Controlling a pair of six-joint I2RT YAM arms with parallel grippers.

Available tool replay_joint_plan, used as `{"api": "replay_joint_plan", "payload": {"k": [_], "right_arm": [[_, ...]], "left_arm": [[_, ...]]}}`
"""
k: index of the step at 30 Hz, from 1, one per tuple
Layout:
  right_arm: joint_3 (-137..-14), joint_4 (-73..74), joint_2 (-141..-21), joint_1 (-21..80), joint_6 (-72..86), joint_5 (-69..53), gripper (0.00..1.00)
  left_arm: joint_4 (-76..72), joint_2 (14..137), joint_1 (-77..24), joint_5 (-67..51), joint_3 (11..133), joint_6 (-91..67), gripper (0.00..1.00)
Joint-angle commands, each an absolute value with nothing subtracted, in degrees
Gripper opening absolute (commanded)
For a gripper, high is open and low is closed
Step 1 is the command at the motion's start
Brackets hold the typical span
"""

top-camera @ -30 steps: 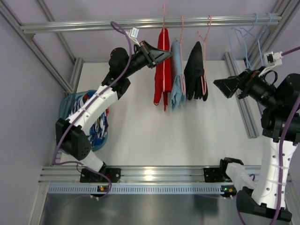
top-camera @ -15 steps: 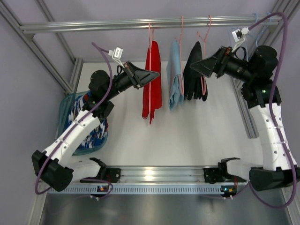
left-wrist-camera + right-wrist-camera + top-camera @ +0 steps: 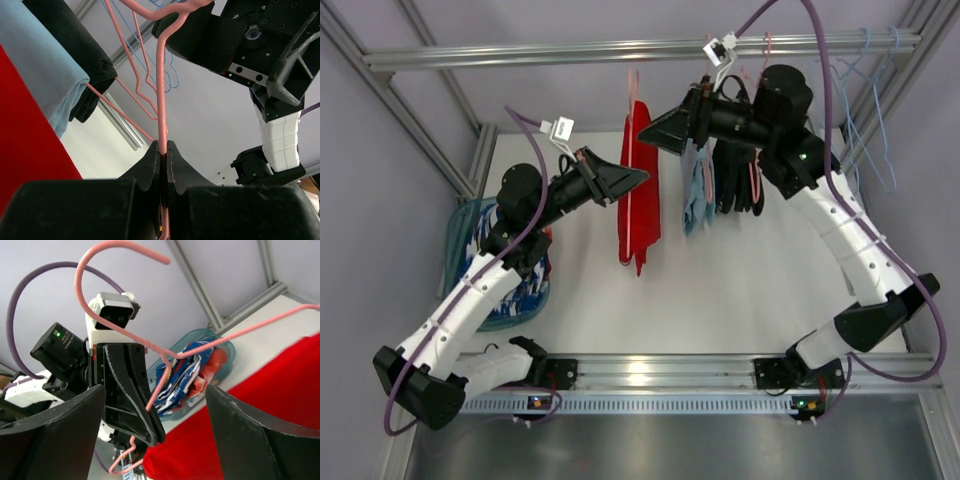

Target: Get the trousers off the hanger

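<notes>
Clamping the thin pink wire of the hanger [image 3: 161,90] between its two fingers, the left pincer [image 3: 163,145] is clenched tight, with the wire running straight up out of the closed tips. From above, this pincer [image 3: 645,176] meets the hanger from the left side, right against the red trousers [image 3: 640,200]. The trousers are draped over the hanger and hang down as a long narrow strip above the white desk [image 3: 740,290]. In the left wrist view, the red cloth [image 3: 25,160] fills the lower left corner.

The right pincer [image 3: 152,390] is released, its fingers [image 3: 55,440] spread wide. Between them, farther off, are the hanger's hook [image 3: 125,247], curling against the bare wall, and the red trousers [image 3: 280,390] at the lower right. From above, the right pincer [image 3: 645,130] reaches in from the right and ends just beside the top of the trousers, a little above the left pincer.

Just to the right of the trousers hang a light blue garment [image 3: 697,190] and a black garment [image 3: 735,180], partly hidden by the right arm. A metal rail [image 3: 520,52] crosses the far side. At the left edge of the desk sits a teal basket [image 3: 460,225] of coloured clothes.
</notes>
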State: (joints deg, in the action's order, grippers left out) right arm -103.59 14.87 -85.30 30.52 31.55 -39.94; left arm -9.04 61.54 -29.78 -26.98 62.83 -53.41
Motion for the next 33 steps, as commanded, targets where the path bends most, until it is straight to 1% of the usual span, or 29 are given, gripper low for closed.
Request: {"api": "replay_joint_plan", "payload": {"k": [1, 2, 3, 6, 7, 9, 10, 14, 15, 17, 22, 24, 26, 28, 29, 30, 31, 32, 33], "right_arm": [[-107.6, 11.0, -87.1, 35.0, 31.5, -36.9, 0.80], [-107.7, 11.2, -87.4, 35.7, 31.8, -36.1, 0.79], [-107.8, 11.5, -88.1, 36.8, 32.9, -35.1, 0.74], [-109.1, 12.7, -89.6, 39.2, 33.0, -32.4, 0.63], [-109.7, 12.7, -89.9, 39.7, 33.6, -32.1, 0.58], [-110.3, 12.4, -91.0, 41.1, 34.1, -31.7, 0.52], [-110.7, 12.3, -91.4, 41.4, 34.5, -31.6, 0.46], [-111.6, 12.5, -92.5, 41.8, 35.3, -30.6, 0.39], [-111.6, 12.5, -92.5, 41.7, 35.4, -30.4, 0.34], [-111.8, 11.9, -92.4, 41.7, 35.9, -30.4, 0.31], [-109.6, 10.9, -92.1, 42.5, 37.9, -31.6, 0.31], [-108.7, 9.7, -92.0, 43.6, 39.1, -32.2, 0.29], [-108.9, 8.7, -92.3, 44.1, 39.6, -33.2, 0.16], [-109.9, 8.4, -93.0, 44.2, 40.5, -34.6, 0.00], [-110.2, 8.4, -93.0, 44.2, 41.0, -34.8, 0.00], [-110.4, 8.4, -93.2, 44.2, 41.7, -34.9, 0.00], [-110.8, 8.4, -93.3, 44.2, 42.3, -35.0, 0.00], [-110.8, 8.4, -93.2, 44.2, 42.7, -35.1, 0.00], [-111.0, 8.4, -92.9, 44.1, 44.0, -35.2, 0.00]], "left_arm": [[-19.3, 57.9, -29.9, -26.0, 66.4, -50.2, 0.00], [-19.3, 58.1, -29.8, -26.0, 66.4, -51.2, 0.00], [-19.2, 58.2, -29.8, -26.1, 66.9, -51.6, 0.00], [-19.3, 59.0, -29.8, -25.8, 67.5, -53.5, 0.00], [-19.4, 59.1, -29.8, -25.4, 67.5, -54.3, 0.00], [-19.3, 59.3, -29.9, -24.8, 67.9, -54.9, 0.00], [-19.3, 59.5, -29.8, -24.5, 68.1, -55.5, 0.00], [-19.3, 59.5, -29.8, -24.1, 68.6, -55.7, 0.00], [-19.3, 59.4, -29.9, -24.3, 68.6, -55.7, 0.00], [-19.3, 59.2, -29.8, -24.4, 68.6, -56.1, 0.00], [-19.3, 59.9, -29.8, -22.9, 69.1, -57.2, 0.00], [-19.3, 60.1, -29.9, -22.8, 69.4, -57.7, 0.00], [-19.3, 60.4, -29.9, -22.8, 69.7, -57.8, 0.00], [-19.3, 60.5, -30.0, -22.9, 69.6, -57.5, 0.00], [-19.3, 60.6, -30.0, -22.9, 69.5, -57.2, 0.00], [-19.3, 60.4, -30.0, -23.0, 69.4, -57.0, 0.02], [-19.3, 60.2, -29.9, -23.1, 69.3, -55.7, 0.07], [-19.3, 59.9, -29.9, -23.4, 69.2, -54.4, 0.15], [-19.1, 59.6, -29.9, -23.2, 69.2, -52.9, 0.20]]}}
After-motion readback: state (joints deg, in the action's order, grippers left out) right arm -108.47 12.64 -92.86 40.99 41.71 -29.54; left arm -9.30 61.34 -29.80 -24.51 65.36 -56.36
